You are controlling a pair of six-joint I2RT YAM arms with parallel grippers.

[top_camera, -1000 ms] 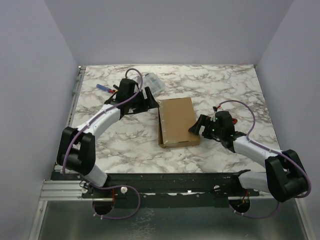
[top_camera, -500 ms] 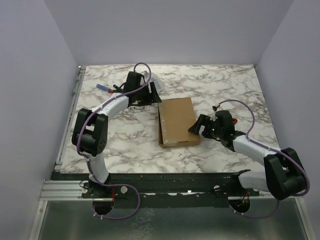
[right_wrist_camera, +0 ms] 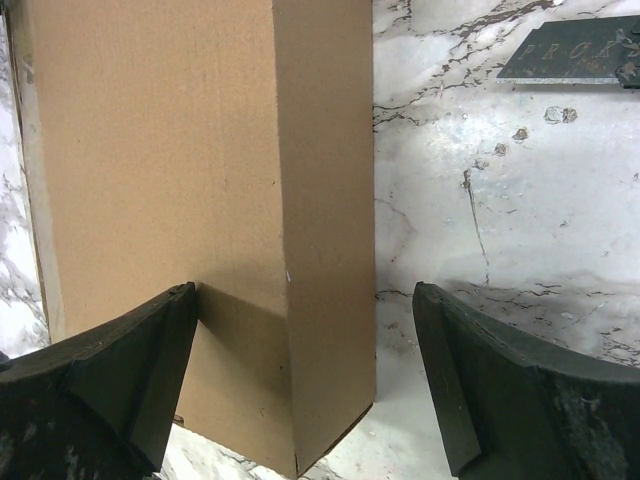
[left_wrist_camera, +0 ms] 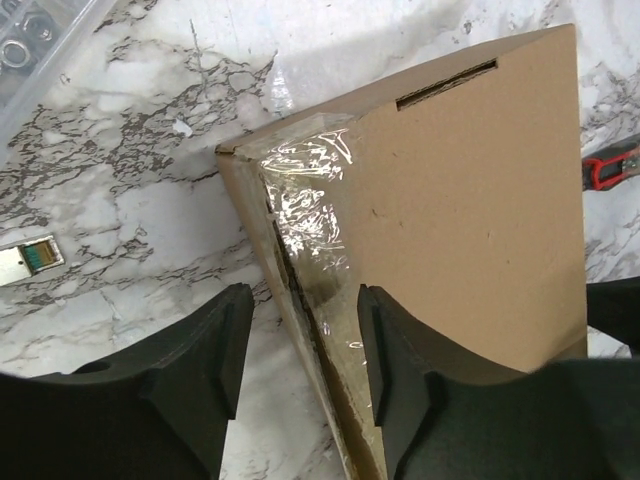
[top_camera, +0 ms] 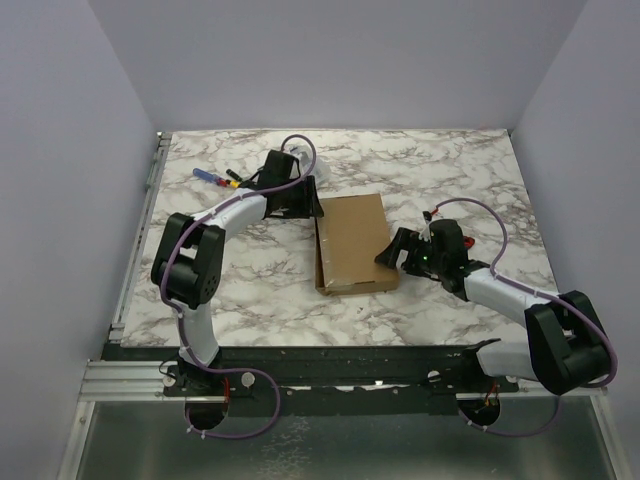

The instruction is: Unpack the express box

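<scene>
Express box lies flat at mid-table, long axis running away from my bases, closed, nothing out of it yet. My left claw is half-wide and straddles the box's taped long edge near the far-left corner. One finger is over the marble table and the other over the lid, with bare marble showing between the outer finger and the wall, so no grip. My right claw stands wide across the opposite long side, one finger above the lid and one above the table, holding nothing. I judge the step in hand to be opening that taped seam. To do it well, I would have the right claw press or pinch its side so the box cannot slide on the smooth stone. The left finger should then work at the dark gap under the lid's lip rather than on the flat top. The lift should run along the seam, not straight up, or the whole light box will probably come with it. Materials: plain kraft cardboard, matte and slightly fibrous, with crisp folded corners and thin walls likely to dent under a hard squeeze. A narrow slot is cut near the far edge of the lid. The clear tape is glossy, wrinkled and bubbled, and wraps from top face to side. It looks slippery to the pads, and I cannot tell how well it is stuck.
</scene>
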